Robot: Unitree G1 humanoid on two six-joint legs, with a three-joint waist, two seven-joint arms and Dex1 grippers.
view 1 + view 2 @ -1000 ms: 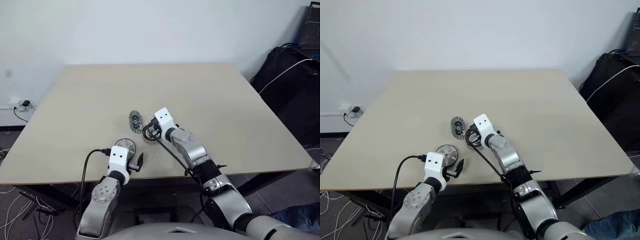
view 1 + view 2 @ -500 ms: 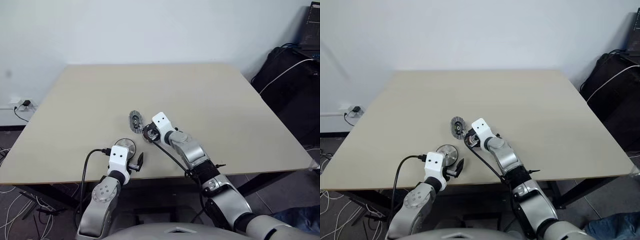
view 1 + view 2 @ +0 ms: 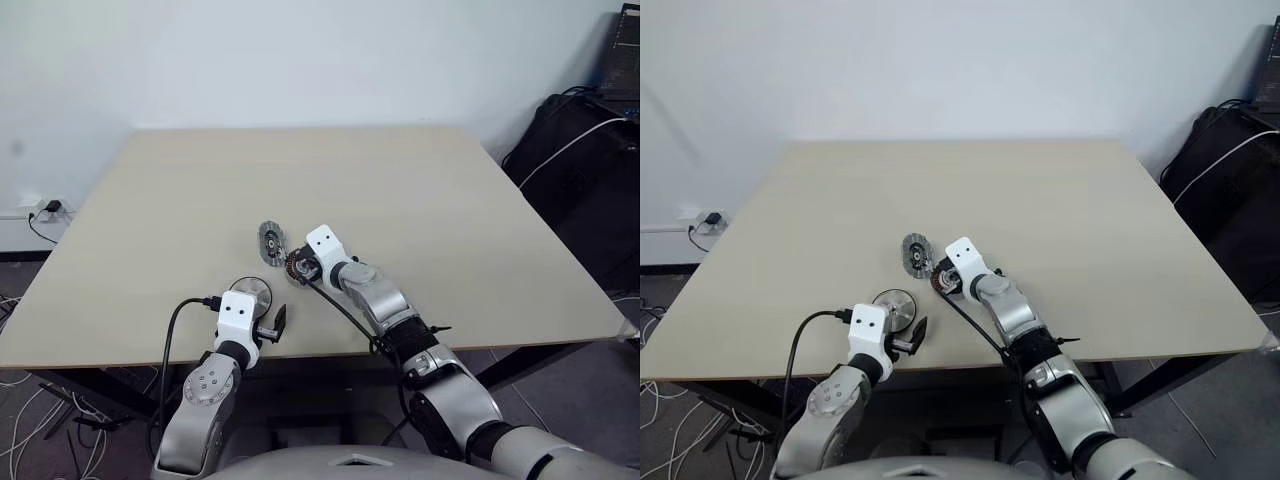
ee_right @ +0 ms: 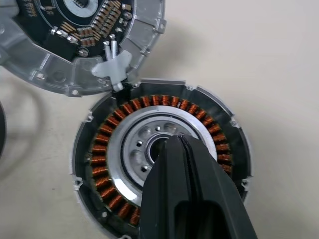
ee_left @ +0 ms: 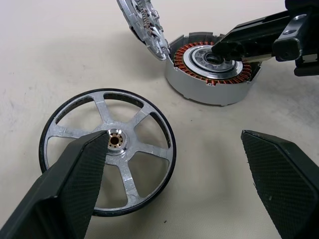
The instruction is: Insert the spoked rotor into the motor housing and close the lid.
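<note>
Right hand (image 4: 182, 144), pressed together, is poked into silver centre of copper-wound rotor (image 5: 212, 63), seated in housing (image 5: 199, 92) on table (image 5: 209, 149). Left hand (image 5: 179, 169) held spread. Rotor judged heavy, rigid; windings delicate, hub preferred for gripping.

The right gripper (image 4: 175, 142) hides part of the copper-wound ring's (image 4: 107, 141) silver centre.

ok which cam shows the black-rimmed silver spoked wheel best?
Left wrist view: the spoked wheel lies flat, spokes and hub clear, one edge behind a finger. Both eye views show it small, half hidden behind the left gripper.
</note>
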